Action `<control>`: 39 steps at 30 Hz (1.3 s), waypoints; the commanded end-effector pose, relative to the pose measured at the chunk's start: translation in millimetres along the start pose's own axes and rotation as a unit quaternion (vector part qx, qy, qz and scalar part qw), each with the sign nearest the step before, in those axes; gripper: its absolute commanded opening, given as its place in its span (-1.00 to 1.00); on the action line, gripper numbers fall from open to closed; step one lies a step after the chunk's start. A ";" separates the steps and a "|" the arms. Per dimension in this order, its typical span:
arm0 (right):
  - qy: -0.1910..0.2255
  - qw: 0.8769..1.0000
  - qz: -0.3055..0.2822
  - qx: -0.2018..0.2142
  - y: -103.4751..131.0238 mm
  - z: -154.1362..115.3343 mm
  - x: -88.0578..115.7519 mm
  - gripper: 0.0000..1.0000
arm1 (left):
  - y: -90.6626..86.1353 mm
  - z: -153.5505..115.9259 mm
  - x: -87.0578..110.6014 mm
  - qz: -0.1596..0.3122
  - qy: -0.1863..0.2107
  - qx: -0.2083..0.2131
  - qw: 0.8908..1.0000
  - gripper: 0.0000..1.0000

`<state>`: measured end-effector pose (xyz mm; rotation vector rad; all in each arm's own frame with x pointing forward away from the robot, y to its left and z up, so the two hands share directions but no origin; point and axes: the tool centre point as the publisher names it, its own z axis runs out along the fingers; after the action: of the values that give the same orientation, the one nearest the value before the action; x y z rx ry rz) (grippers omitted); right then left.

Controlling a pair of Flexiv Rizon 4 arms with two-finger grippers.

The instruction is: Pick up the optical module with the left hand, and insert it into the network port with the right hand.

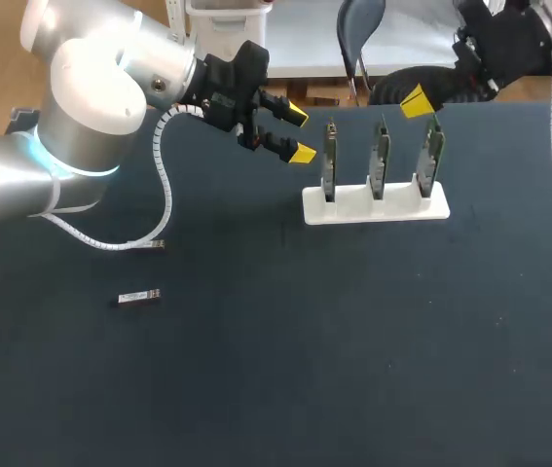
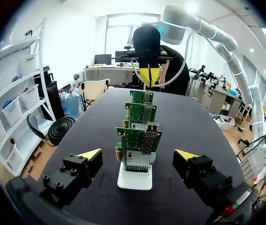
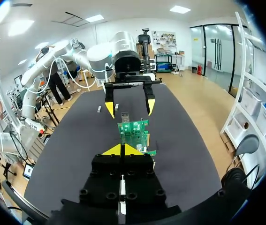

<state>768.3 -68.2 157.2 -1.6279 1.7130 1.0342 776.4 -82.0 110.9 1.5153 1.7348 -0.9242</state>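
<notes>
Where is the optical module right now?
In the head view the optical module lies flat on the left of the table, near the cable end hanging from the left arm and well left of the white board stand.

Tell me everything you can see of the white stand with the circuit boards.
The white stand is a flat, plastic-looking rectangular base lying on the table, toward its far side. Three green circuit boards stand upright in it in a row. The open left gripper is beside one end, apart; the right gripper hangs over the other end's board, contact unclear.
</notes>
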 end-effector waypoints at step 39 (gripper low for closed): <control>0.017 1.000 -0.004 -0.014 -5.9 3.7 6.6 1.00 | 1.9 -8.1 -4.2 0.012 0.012 -0.011 1.000 1.00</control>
<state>773.5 -68.8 149.1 -1.6795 1.7198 1.0372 780.6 -79.4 114.1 1.5259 1.7268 -0.8923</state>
